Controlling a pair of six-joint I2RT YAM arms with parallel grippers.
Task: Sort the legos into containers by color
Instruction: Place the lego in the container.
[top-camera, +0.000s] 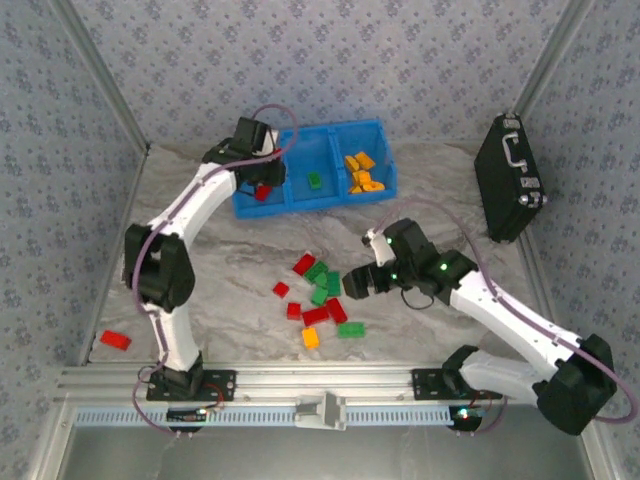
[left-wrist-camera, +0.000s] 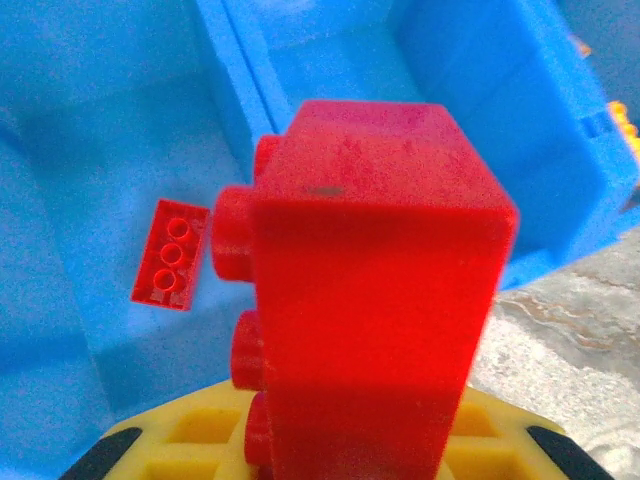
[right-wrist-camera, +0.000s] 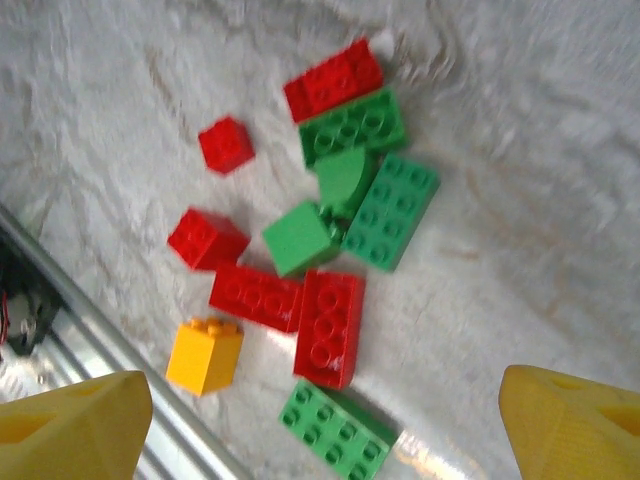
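**Jaws: left shut on a red brick above the tray, right spread wide by the loose pile**

The left gripper (top-camera: 262, 186) pinches a chunky red brick (left-wrist-camera: 370, 290) between its yellow fingers (left-wrist-camera: 190, 430). The brick's round studs point sideways, and it hangs over the left compartment of the blue tray (top-camera: 300, 207). On that compartment's floor lies one upside-down red brick (left-wrist-camera: 170, 253) with a row of three hollow tubes facing up. The middle compartment holds a single green brick (top-camera: 315, 181). The right compartment holds several orange-yellow bricks (top-camera: 361, 173) heaped close together. The tray is bright, smooth moulded plastic, with three rectangular bins side by side, parted by thin upright dividers.

The right gripper (top-camera: 354, 283) hangs with its jaws well apart and nothing between them, just to the right of the loose pile (top-camera: 320, 295) on the table (top-camera: 220, 260). The tabletop is pale grey-white with marble-like veining. The pile is made of glossy, studded bricks:
- long red and green ones
- two small red squares
- a green piece with a rounded top (right-wrist-camera: 345, 178)
- a tall orange-yellow block (right-wrist-camera: 204, 354) at its near edge

Several of these touch edge to edge.

A lone red brick (top-camera: 115, 340) lies well apart, near the table's left side. A black case (top-camera: 510, 180) with a metal handle stands on edge at the right rear, by the patterned wall.
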